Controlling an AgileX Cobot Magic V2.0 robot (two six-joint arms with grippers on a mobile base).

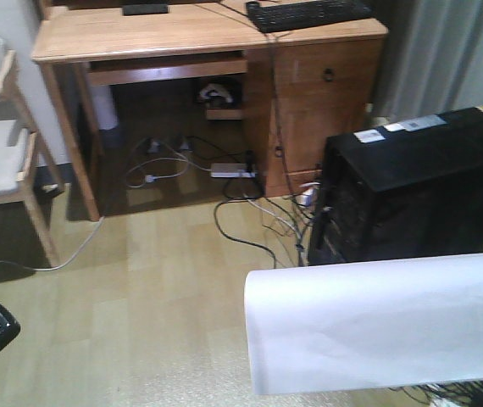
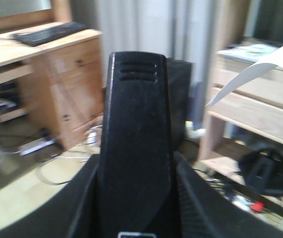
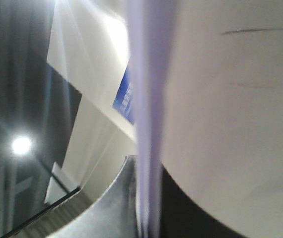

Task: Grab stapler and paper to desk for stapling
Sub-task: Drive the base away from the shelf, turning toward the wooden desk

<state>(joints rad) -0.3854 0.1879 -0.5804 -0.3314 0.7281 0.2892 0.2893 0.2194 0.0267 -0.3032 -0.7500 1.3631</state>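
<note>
The stapler (image 2: 136,124) fills your left wrist view, pinched in the left gripper (image 2: 136,208). The paper (image 1: 377,322) hangs mid-air, clamped edge-on in the right gripper (image 3: 146,218), well apart from the table (image 1: 140,38). Risk: the drooping sheet could snag the black tower (image 1: 411,178) and slip out.

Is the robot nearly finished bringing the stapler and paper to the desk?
About halfway. Picked up already: the stapler sits clamped in the left gripper, and the paper hangs in the air from the right gripper. In hand: both things, held up off any surface. Left to do: the desk is across the floor, neither thing lies on it yet, and nothing is stapled.
</note>
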